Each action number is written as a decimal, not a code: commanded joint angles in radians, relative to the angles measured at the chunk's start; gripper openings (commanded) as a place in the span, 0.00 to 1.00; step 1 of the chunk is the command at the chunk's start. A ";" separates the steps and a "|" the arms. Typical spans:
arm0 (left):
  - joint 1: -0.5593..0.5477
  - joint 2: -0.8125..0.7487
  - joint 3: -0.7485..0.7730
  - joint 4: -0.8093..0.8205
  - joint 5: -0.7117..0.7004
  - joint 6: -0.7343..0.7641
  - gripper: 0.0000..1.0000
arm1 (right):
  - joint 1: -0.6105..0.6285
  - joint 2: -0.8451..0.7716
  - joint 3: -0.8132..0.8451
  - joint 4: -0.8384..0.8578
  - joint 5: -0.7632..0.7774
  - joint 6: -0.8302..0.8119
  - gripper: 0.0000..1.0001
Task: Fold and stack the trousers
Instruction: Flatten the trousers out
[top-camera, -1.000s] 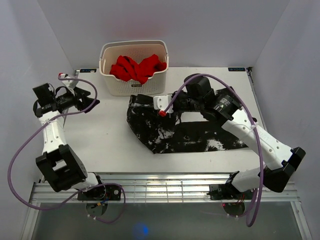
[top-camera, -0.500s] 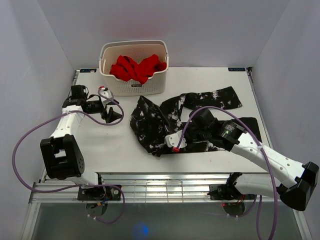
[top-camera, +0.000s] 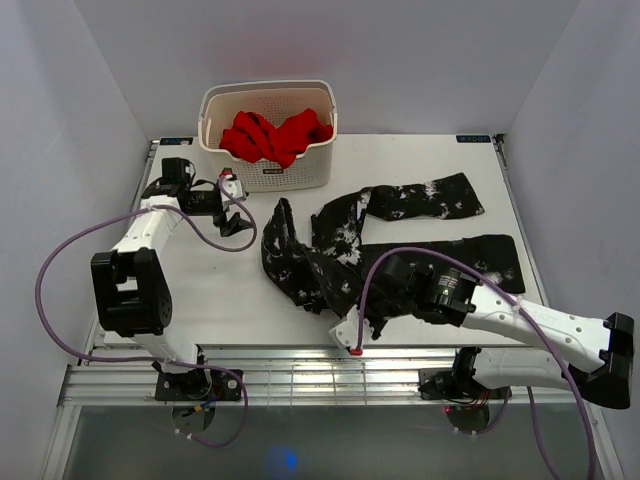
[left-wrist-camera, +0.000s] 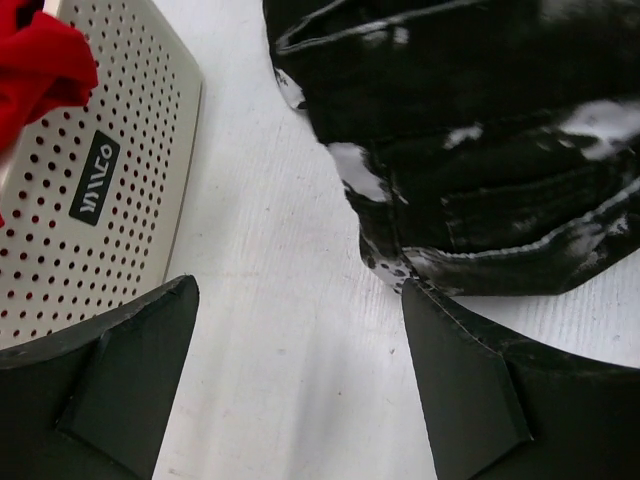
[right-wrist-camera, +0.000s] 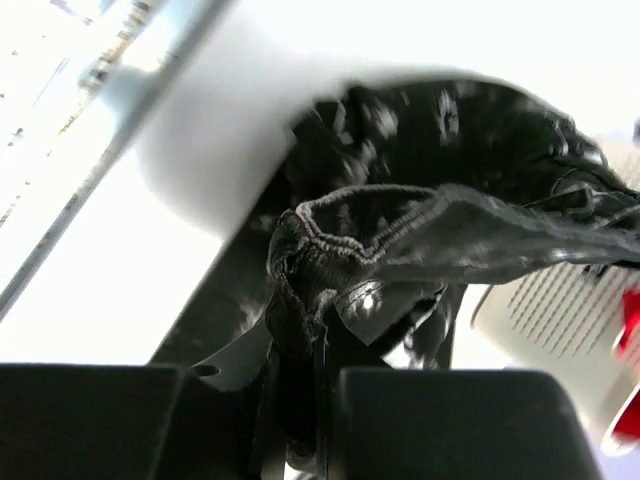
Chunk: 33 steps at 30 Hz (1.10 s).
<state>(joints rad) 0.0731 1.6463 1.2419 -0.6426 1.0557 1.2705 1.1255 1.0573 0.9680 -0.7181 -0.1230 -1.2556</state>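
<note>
The black, white-speckled trousers (top-camera: 420, 200) lie crumpled across the middle and right of the table, with two legs running to the right. My right gripper (top-camera: 378, 300) is shut on a bunched seamed edge of the trousers (right-wrist-camera: 330, 240) and holds it lifted near the front edge. My left gripper (top-camera: 238, 222) hovers open just left of the trousers' left end, beside the basket. In the left wrist view both fingers (left-wrist-camera: 130, 370) frame bare table, and the trousers (left-wrist-camera: 480, 150) lie just beyond the right finger. Nothing is between the left jaws.
A white perforated basket (top-camera: 322, 150) at the back holds a red garment (top-camera: 275, 135); its wall (left-wrist-camera: 90, 190) is close to my left gripper. A purple cable (top-camera: 200, 232) loops by the left arm. The table's front edge (top-camera: 300, 350) runs just below the right gripper.
My right gripper has dragged its pinched edge of the trousers from mid-table toward the front edge. My left gripper has swung right toward the trousers and opened wider.
</note>
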 joint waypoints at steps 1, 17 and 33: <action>-0.013 -0.066 0.016 -0.006 0.017 0.087 0.93 | 0.097 0.001 0.006 -0.044 0.063 -0.159 0.08; -0.013 -0.356 -0.284 -0.350 -0.206 0.573 0.90 | 0.171 0.153 0.172 -0.095 0.048 -0.073 0.08; -0.012 -0.581 -0.557 -0.166 -0.137 0.489 0.73 | -0.036 0.184 0.304 -0.086 -0.033 0.015 0.08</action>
<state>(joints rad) 0.0616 1.1465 0.7265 -0.9241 0.8272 1.8164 1.0939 1.2423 1.2236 -0.7994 -0.1204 -1.2350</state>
